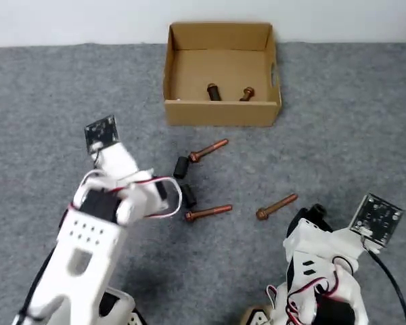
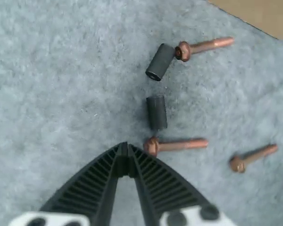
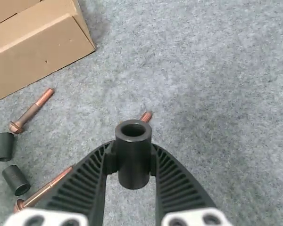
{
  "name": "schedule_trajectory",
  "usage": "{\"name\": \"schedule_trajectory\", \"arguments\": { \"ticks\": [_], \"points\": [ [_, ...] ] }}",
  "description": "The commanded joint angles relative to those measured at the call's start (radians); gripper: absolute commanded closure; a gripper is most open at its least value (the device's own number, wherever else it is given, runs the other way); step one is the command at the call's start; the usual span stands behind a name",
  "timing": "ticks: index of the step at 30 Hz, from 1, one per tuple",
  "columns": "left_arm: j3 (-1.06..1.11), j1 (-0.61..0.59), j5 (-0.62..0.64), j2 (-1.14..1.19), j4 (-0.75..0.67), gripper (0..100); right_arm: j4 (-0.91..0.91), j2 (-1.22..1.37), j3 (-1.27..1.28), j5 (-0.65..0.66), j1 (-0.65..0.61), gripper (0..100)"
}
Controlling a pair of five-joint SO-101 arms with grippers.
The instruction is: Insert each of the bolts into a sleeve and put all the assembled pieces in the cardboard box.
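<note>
1. Your left gripper has its fingers closed on nothing, with the tip just beside the head of the middle bolt.
2. Your right gripper is clamped on a black sleeve, its bore facing the wrist camera.
3. Near sleeve lies loose on the carpet. Far sleeve sits against the head of the far bolt.
4. Third bolt lies near your right arm.
5. Cardboard box holds two pieces.

No text, label or number is legible here — none.
</note>
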Motion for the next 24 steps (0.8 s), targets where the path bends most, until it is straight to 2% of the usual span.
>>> {"name": "schedule_trajectory", "arguments": {
  "ticks": [1,6,11,16,24],
  "points": [
    [-0.108,0.084,0.048,0.118,0.057,99,-0.004,-0.004,-0.006,0.006,0.012,99.1],
    [-0.168,0.244,0.071,0.267,0.129,99,-0.004,-0.004,-0.006,0.006,0.013,99.1],
    [-0.174,0.313,0.069,0.407,0.117,99,-0.004,-0.004,-0.006,0.006,0.058,99.1],
    [-0.174,0.324,0.066,0.543,0.06,99,-0.004,-0.005,-0.006,0.006,0.064,99.1],
    [-0.231,0.285,0.066,0.683,-0.16,99,-0.004,-0.005,-0.006,0.006,0.064,99.1]
  ]
}}
